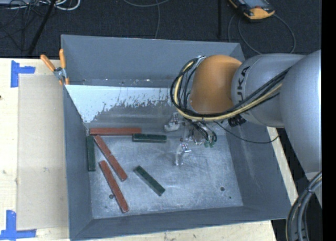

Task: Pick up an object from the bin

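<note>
Remote station, bin check. The arm (pixel 273 93) reached in from the right of the camera view. Its orange cover (pixel 210 85) sat over the back right part of the bin (pixel 152 56), with black and yellow cables (pixel 181 85) looped round the cover.

The jaws pointed down below the cover, over bare grey floor a little right of the bin's middle. I could not tell whether they were released or clenched, because the metal parts there ran together from my angle. I could not tell either whether the tips touched the floor.

Nearest thing to the jaws was a short dark green bar (pixel 149 138). It lay flat and level across the view, just left of the jaws and apart from them.

A long red-brown bar (pixel 115 131) lay along the foot of the back wall, its right end just above the short dark green bar's left end. I could not tell whether the two touched.

A slanted green bar (pixel 148 180) lay toward the near wall, down and left of the jaws, on its own.

On the left side, a left green bar (pixel 91 154) ran along the foot of the left wall. Beside it, an upper slanted red-brown bar (pixel 110 157) ran from near the long bar's left end down to the right. A lower slanted red-brown bar (pixel 114 186) lay close below that one at much the same slant, ending near the front left corner.

All six bars lay flat on the bin floor.
</note>
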`<state>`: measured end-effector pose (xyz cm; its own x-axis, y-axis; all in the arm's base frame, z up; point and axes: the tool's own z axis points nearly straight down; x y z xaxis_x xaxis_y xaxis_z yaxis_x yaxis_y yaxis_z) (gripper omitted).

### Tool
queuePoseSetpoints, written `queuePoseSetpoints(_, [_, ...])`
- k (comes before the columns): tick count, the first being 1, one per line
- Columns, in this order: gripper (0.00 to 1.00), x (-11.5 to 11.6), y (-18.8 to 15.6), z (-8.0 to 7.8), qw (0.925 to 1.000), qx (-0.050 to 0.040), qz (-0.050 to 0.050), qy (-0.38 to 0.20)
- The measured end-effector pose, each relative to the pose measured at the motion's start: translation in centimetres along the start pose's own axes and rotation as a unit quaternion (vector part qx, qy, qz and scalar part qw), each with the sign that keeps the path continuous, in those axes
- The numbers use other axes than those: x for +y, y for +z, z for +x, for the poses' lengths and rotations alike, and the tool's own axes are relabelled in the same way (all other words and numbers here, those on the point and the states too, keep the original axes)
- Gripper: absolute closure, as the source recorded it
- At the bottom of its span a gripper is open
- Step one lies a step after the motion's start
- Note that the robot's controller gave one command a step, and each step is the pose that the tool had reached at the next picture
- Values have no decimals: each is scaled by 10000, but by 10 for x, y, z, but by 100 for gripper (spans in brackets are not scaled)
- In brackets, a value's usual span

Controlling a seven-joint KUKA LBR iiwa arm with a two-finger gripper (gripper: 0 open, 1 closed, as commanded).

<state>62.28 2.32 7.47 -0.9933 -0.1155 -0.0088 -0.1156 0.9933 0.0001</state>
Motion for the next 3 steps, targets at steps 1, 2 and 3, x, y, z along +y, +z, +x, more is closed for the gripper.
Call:
queuePoseSetpoints(1, [100,57,-4,-8,9984,-2,-11,561])
queuePoseSetpoints(2, [100,57,-4,-8,9984,-2,-10,559])
queuePoseSetpoints(3, [100,72,-154,14,9986,34,0,530])
